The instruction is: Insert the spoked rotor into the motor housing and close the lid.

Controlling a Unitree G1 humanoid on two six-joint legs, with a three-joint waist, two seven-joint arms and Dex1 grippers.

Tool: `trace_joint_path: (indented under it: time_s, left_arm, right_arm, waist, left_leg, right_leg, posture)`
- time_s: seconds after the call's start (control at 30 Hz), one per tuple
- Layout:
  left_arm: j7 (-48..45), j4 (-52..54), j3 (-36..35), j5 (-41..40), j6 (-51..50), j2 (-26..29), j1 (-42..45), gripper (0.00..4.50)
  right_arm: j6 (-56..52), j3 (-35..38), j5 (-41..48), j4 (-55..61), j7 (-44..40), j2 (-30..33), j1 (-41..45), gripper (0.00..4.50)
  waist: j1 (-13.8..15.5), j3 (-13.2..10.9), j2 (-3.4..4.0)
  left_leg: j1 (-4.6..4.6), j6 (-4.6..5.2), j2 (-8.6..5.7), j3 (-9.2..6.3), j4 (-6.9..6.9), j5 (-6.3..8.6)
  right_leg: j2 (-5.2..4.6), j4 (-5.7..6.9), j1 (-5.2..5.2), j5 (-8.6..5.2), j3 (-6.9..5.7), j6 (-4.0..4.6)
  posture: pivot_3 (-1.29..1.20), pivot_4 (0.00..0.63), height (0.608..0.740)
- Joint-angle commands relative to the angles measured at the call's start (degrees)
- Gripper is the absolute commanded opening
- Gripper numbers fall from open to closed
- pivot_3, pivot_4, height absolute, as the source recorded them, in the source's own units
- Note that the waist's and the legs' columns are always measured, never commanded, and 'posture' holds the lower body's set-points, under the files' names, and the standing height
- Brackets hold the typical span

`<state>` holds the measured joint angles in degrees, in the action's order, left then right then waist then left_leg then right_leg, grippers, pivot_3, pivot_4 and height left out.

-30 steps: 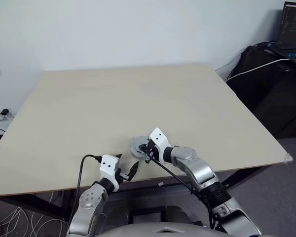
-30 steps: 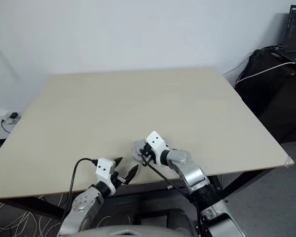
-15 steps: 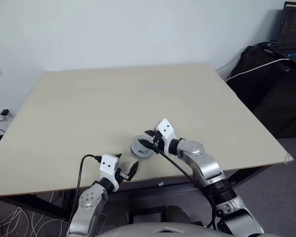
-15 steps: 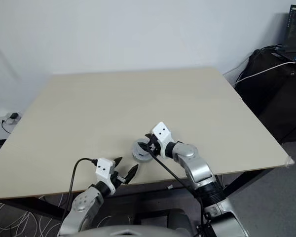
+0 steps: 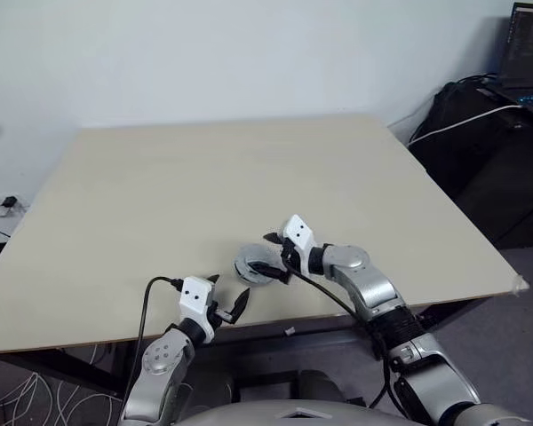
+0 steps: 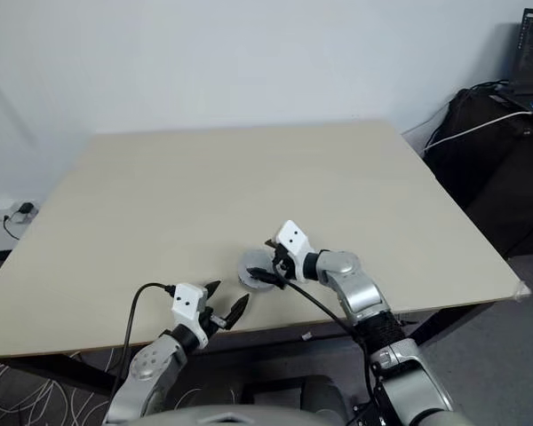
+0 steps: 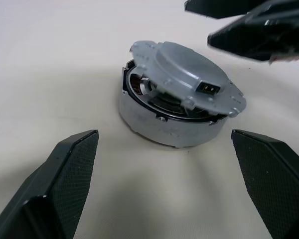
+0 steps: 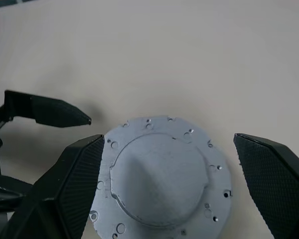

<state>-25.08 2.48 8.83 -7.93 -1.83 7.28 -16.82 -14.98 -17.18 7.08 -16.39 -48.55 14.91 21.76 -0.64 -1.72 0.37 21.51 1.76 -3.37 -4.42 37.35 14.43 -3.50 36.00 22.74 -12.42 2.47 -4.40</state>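
The motor housing (image 7: 159, 124) stands near the table's front edge, a grey drum with copper coils (image 7: 137, 84) showing through a gap. The lid (image 7: 184, 67) lies on top of it, slightly tilted and not flush. The spoked rotor is hidden under the lid. My right gripper (image 5: 268, 253) is open just beside and above the lid (image 8: 159, 184), one finger on each side and neither touching it. My left gripper (image 5: 227, 293) is open and empty, a short way in front of the housing (image 5: 251, 264) at the table's edge.
The housing sits on a pale wooden table (image 5: 204, 177), close to its front edge (image 5: 89, 335). A black bag (image 5: 480, 133) with a white cable and a laptop (image 5: 526, 53) stand off the table's right side. A wall socket (image 5: 4, 204) is at the left.
My right gripper has opened, let go of the lid and drawn slightly up and to the right. The lid now rests on the housing. The left arm has not moved.
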Motion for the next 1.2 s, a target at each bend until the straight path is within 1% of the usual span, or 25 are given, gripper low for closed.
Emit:
trace_joint_path:
  time_s: [0.03,0.13,0.53,0.57,0.6,0.67,0.9,1.2]
  left_arm:
    - [-0.1,2.5,0.0,-0.5,1.0,0.3,0.4,4.5]
    - [-0.1,2.6,0.0,-0.5,1.0,0.2,0.2,4.5]
    - [0.3,3.3,-0.1,-0.6,0.9,0.1,-0.7,4.5]
    - [0.4,3.3,-0.2,-0.6,0.9,0.1,-0.7,4.5]
    - [0.4,3.3,-0.2,-0.7,0.9,0.1,-0.7,4.5]
    - [0.5,3.4,-0.3,-0.7,0.8,0.0,-0.7,4.5]
    - [0.5,3.3,-0.3,-0.8,0.7,0.1,-0.6,4.5]
    - [0.2,3.1,-0.1,-0.9,0.5,0.0,-0.3,4.5]
  right_arm:
    - [2.0,-0.2,-0.4,-1.9,-1.3,-0.6,2.0,4.46]
    - [2.6,-0.6,-1.0,-3.6,-1.5,-1.0,2.3,4.46]
    - [5.0,-0.2,-3.1,-9.1,-0.4,-2.5,3.7,4.46]
    - [4.9,0.0,-3.0,-9.3,-0.4,-2.7,3.8,4.07]
    - [4.9,0.0,-3.0,-9.4,-0.4,-2.8,3.9,3.87]
    - [5.1,0.1,-3.0,-9.3,-0.4,-2.8,3.8,3.24]
    - [3.4,0.9,-2.2,-6.6,0.9,-3.3,2.5,3.23]
    - [0.6,-2.3,-5.4,-3.7,3.1,-4.0,-0.2,3.23]
  waist:
    - [0.0,0.0,0.0]
    - [0.0,0.0,0.0]
    - [0.0,0.0,0.01]
    - [0.0,0.0,0.02]
    - [0.0,0.0,0.02]
    - [0.0,0.0,0.03]
    - [0.0,0.0,0.03]
    - [-0.1,0.1,0.08]
  left_leg:
    - [0.0,0.0,0.0,0.0,0.0,0.0]
    - [0.0,0.0,-0.01,0.0,0.0,0.0]
    - [-0.01,0.0,-0.01,0.0,0.0,0.0]
    - [-0.01,0.0,-0.01,0.0,0.0,0.0]
    - [-0.02,0.0,-0.01,0.0,0.0,0.0]
    - [-0.02,0.0,-0.01,0.0,0.0,0.0]
    - [-0.02,0.0,-0.01,0.0,0.0,-0.01]
    - [-0.02,-0.01,-0.01,0.0,0.0,0.0]
  right_leg:
    - [0.0,0.0,0.0,0.03,0.0,0.05]
    - [0.0,0.0,0.0,0.15,0.0,0.24]
    - [0.02,0.01,0.0,0.16,0.0,0.26]
    - [0.02,0.01,0.0,0.16,0.0,0.26]
    - [0.02,0.01,-0.01,0.16,0.0,0.27]
    - [0.02,0.02,0.0,0.17,0.01,0.27]
    - [0.02,0.02,0.0,0.17,0.01,0.27]
    - [0.02,0.02,0.0,0.16,0.01,0.27]
  posture:
    - [0.0,0.0,0.74]
    - [0.0,0.0,0.74]
    - [0.0,0.0,0.74]
    - [0.0,0.0,0.74]
    - [0.0,0.0,0.74]
    - [0.0,0.0,0.74]
    - [0.0,0.0,0.74]
    - [0.0,0.0,0.74]
